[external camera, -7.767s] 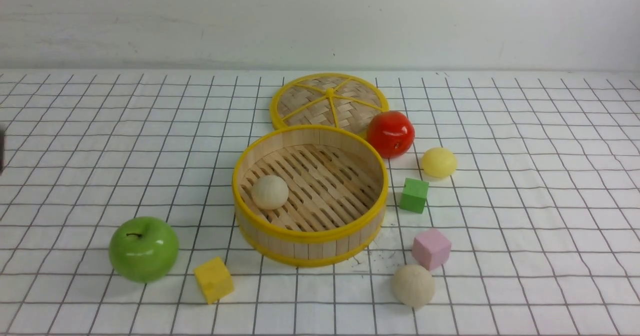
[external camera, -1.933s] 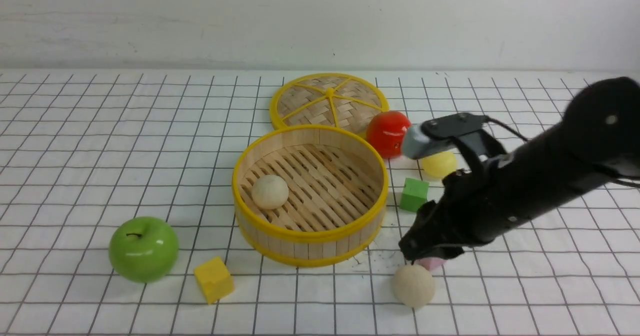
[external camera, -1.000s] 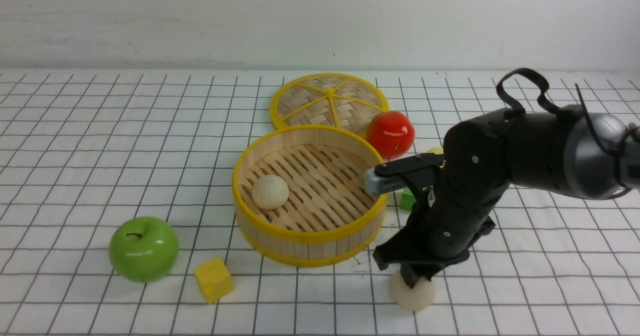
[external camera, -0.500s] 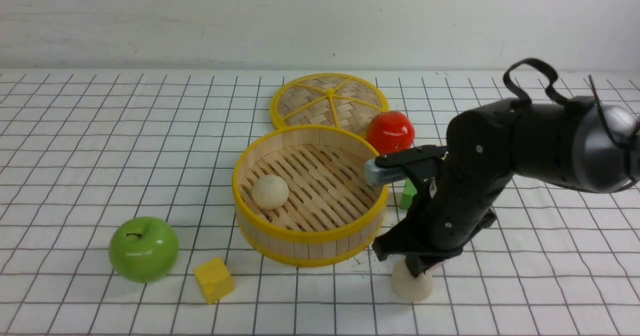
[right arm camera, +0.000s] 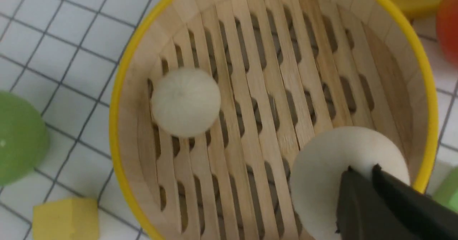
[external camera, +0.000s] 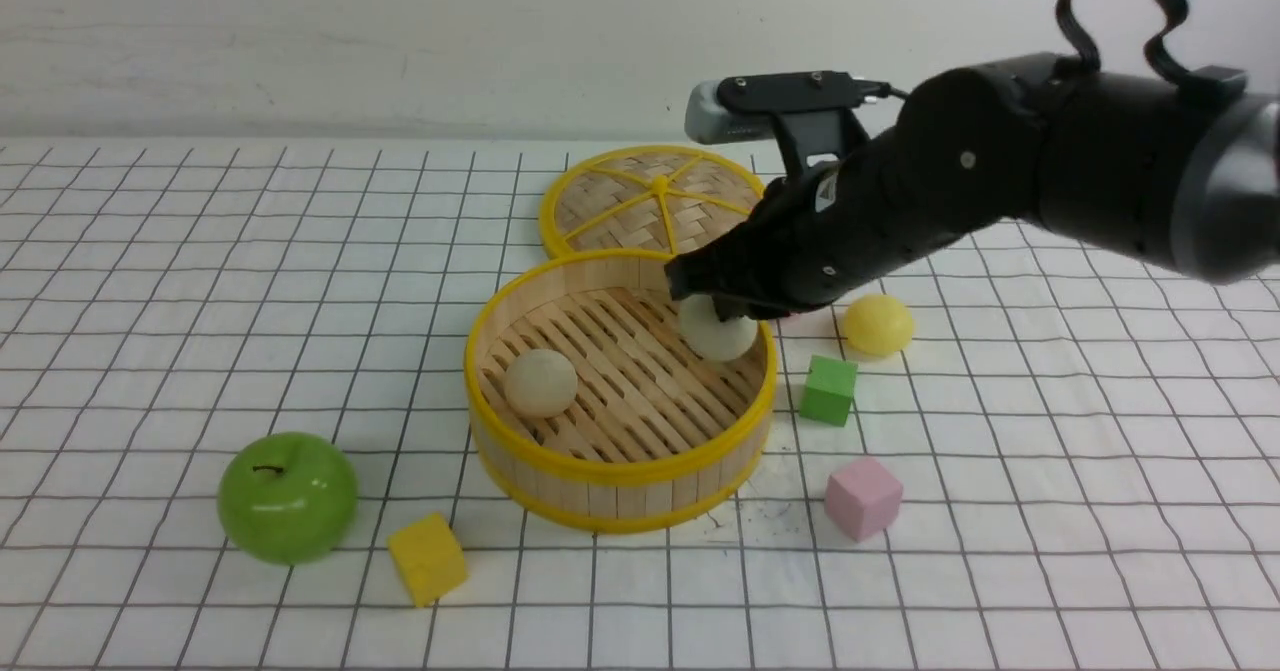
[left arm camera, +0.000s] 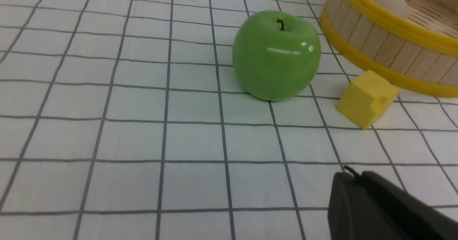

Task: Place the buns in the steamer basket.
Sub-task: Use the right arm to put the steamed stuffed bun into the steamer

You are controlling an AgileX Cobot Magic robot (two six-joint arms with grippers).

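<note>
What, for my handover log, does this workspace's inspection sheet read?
Surface: white grid-lined cloth, dark specks by the basket.
Job's things: round pale-wood steamer basket, yellow rims; one beige bun inside; second beige bun held over its floor; pale yellow bun outside.
Clutter: glossy green apple, red apple mostly hidden, yellow cube, green cube, pink cube, woven lid.
Claws: right claw shut on second beige bun; left claw shut, empty.
Cables: black loop on right arm.
Surroundings: plain white wall.

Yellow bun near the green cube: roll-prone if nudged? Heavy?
Likely rolls: yellow bun is a smooth ball resting free on the flat table. Probably light: right gripper holds a similar beige bun by a narrow pinch at its top.
</note>
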